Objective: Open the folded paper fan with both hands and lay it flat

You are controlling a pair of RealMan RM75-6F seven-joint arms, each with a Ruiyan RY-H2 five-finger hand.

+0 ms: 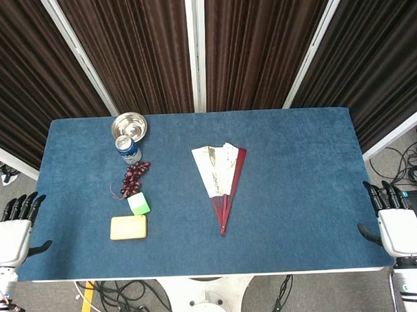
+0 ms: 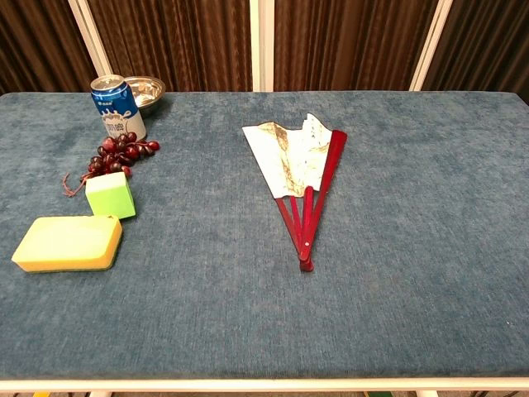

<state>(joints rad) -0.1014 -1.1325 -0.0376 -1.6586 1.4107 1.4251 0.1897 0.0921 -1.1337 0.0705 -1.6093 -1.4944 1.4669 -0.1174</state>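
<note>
Table (image 1: 299, 214): blue cloth, spanned between both hands. Fan (image 1: 221, 175): partly spread, laid flat mid-table, well apart from either hand, roughly midway. Sponge (image 1: 128, 227), green block (image 1: 138, 203), grapes (image 1: 134, 176), can (image 1: 128, 149), bowl (image 1: 129, 125): grouped nearer left hand (image 1: 12, 235). Left hand and right hand (image 1: 396, 226): fingers apart, nothing held.

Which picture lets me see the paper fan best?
The chest view: the paper fan is bigger and closer there, so you can see its red sticks and the gold marks on the paper, partly spread on the blue table. The head view shows the whole fan from above, but smaller and with less detail.
</note>
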